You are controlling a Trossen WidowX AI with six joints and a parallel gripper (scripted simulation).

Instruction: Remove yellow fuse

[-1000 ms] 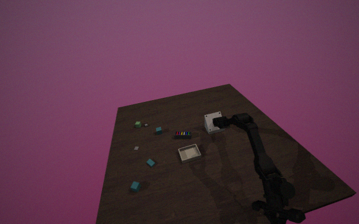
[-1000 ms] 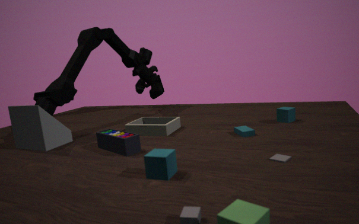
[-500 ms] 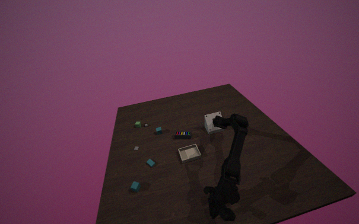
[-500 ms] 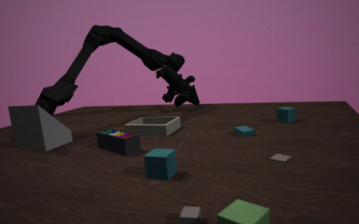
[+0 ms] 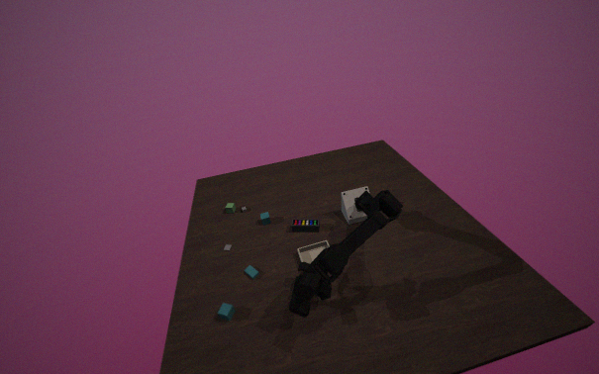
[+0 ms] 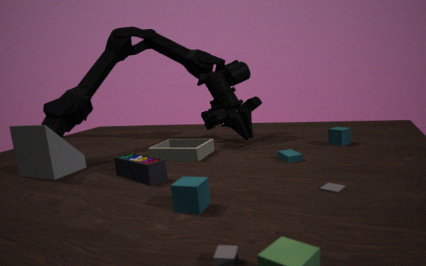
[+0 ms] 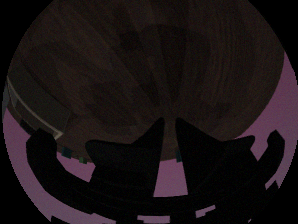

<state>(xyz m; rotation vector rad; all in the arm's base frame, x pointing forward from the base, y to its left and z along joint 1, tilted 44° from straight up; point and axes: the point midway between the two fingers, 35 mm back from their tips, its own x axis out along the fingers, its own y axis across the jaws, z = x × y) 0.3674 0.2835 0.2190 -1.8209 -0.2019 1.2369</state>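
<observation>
A dark arm (image 6: 159, 46) is reaching from a grey wedge-shaped base (image 6: 43, 153) across a brown worktop (image 6: 328, 218). Its gripper (image 6: 246, 133) is hanging in the air just past the far right corner of the tray (image 6: 184, 149), tilted downward, with the fingers (image 6: 248, 123) drawn nearly together and nothing between them; in the wrist view only a narrow gap is showing between the two dark tips.

The yellow fuse (image 6: 139, 159) is sitting in the fuse block (image 6: 141, 169), in a row with the other coloured fuses. The block is standing just in front of the tray's near left corner, so the fuse is lying well apart from the fingers, with the tray between them. In the top view the block (image 5: 305, 225) is showing as a small dark bar with a coloured stripe, beyond the tray (image 5: 313, 251), while the arm is stretching over the tray's right side.

Several teal cubes, one green cube (image 6: 289, 254) and small grey tiles are lying scattered over the worktop.
</observation>
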